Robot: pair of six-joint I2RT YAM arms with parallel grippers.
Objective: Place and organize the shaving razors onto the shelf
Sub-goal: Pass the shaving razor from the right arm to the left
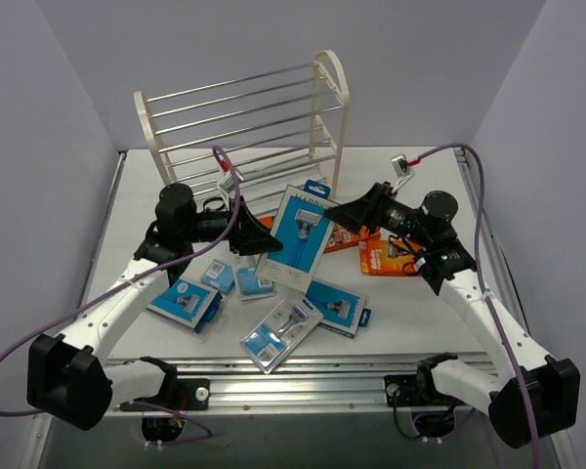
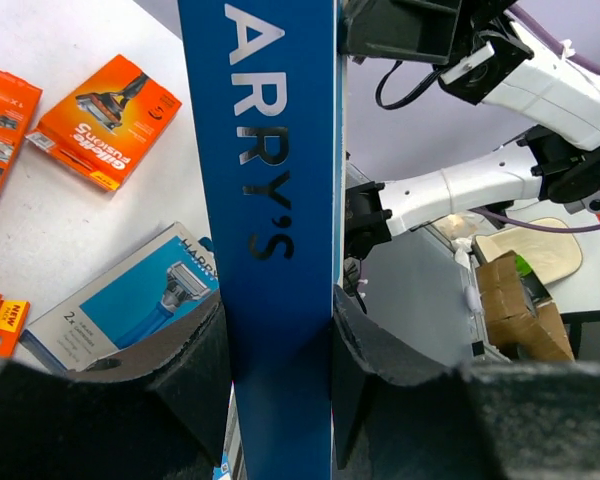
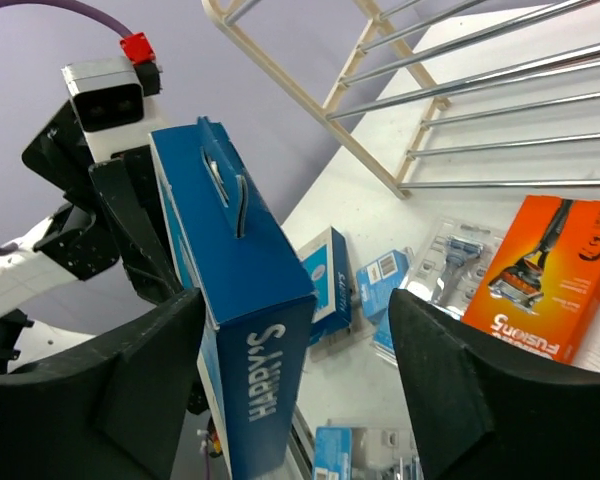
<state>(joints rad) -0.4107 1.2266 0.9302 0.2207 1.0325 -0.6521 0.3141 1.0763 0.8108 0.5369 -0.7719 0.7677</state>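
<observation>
Top external: left fingers (image 1: 246,232) grip the blue box (image 1: 298,239) (lifted); right fingers (image 1: 353,212) spread wide.

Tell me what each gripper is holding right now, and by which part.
The left gripper clamps the blue razor box across its two broad faces, at one edge. The right gripper stands open around the box, gripping nothing.
</observation>
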